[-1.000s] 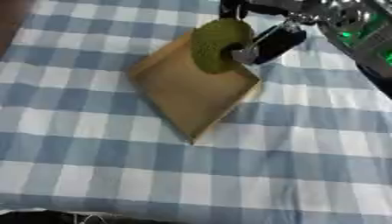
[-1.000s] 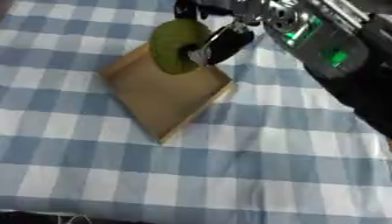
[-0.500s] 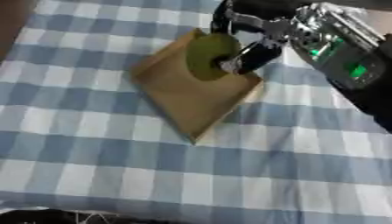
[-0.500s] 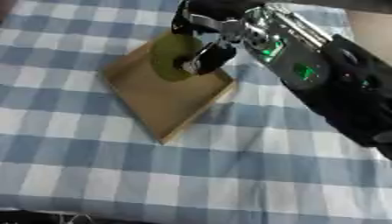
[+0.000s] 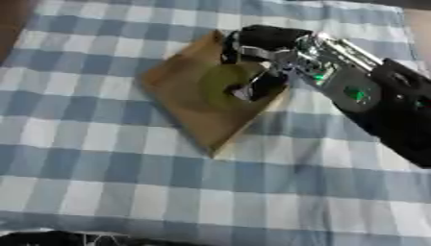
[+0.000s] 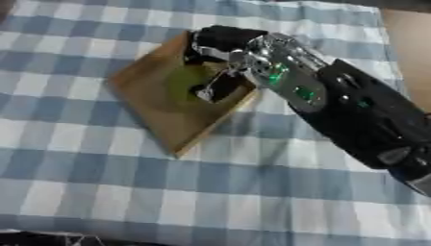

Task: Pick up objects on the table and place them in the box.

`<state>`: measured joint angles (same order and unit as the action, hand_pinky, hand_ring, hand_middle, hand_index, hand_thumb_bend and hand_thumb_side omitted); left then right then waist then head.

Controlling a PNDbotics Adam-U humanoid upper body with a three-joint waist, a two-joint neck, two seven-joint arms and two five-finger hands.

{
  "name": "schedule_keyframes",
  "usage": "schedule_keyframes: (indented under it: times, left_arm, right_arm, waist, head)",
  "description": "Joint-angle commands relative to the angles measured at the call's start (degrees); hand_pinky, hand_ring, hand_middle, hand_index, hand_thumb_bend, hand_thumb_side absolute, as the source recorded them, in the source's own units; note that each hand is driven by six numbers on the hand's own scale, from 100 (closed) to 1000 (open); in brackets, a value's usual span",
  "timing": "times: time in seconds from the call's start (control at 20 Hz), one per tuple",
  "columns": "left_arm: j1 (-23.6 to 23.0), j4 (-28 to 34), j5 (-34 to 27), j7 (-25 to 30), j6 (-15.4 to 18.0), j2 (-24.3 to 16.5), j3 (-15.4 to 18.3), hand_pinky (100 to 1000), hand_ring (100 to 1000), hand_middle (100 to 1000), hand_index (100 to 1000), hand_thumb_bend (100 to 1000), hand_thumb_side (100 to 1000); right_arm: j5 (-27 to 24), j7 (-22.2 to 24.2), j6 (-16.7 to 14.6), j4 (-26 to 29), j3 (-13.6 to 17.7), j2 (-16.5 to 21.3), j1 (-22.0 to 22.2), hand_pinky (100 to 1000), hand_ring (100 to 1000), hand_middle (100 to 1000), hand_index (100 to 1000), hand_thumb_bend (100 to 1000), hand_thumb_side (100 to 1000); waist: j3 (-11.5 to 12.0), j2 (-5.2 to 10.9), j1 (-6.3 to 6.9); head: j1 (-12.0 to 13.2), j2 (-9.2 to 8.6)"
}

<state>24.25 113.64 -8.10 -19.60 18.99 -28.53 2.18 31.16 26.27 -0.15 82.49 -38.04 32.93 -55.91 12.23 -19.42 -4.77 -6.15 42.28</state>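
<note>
My right hand (image 5: pixel 257 48) reaches into the shallow brown box (image 5: pixel 177 103) on the checkered counter (image 5: pixel 101 182), fingers (image 5: pixel 257 86) curled around the green disc (image 5: pixel 221 86) lying inside it. The right eye view shows more of my forearm (image 6: pixel 353 115); the left shows more disc.

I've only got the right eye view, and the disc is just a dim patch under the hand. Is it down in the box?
Observer: The left eye view shows it better: the green disc sits low between the walls of the brown box, with the right hand curled round its right edge.
Operator: Anything left of the cloth?
Observer: Yes, a dark brown strip lies beyond the checked cloth at the upper left corner.
Operator: And the left hand?
Observer: It shows in neither view.
</note>
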Motion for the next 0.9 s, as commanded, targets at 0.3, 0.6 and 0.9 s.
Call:
schedule_keyframes:
  times: [0.3, 0.6, 0.9]
  left_arm:
    - [0.76, 0.95, -0.41, 0.28, -0.08, -0.74, 0.03, 711, 606, 600, 809, 100, 629]
    - [0.72, 0.95, -0.39, 0.32, -0.14, -0.84, 0.07, 711, 607, 601, 809, 100, 627]
    - [0.55, 0.95, -0.21, 0.22, -0.13, -1.01, 0.24, 711, 608, 601, 809, 100, 626]
  right_arm:
    - [1.97, 2.40, -1.57, 1.49, 1.61, 1.68, -0.71, 787, 856, 759, 837, 386, 214]
    - [1.41, 2.52, 0.52, 7.42, 4.61, 4.30, -0.75, 808, 873, 782, 860, 367, 152]
    - [-0.93, 0.00, 3.39, 15.83, 11.36, 8.58, -0.42, 807, 871, 782, 855, 337, 100]
  waist:
    - [-0.27, 1.26, 0.32]
    - [-0.64, 1.38, 0.31]
    - [-1.01, 1.41, 0.36]
  head:
    - [0.05, -0.30]
    - [0.37, -0.35]
    - [0.87, -0.40]
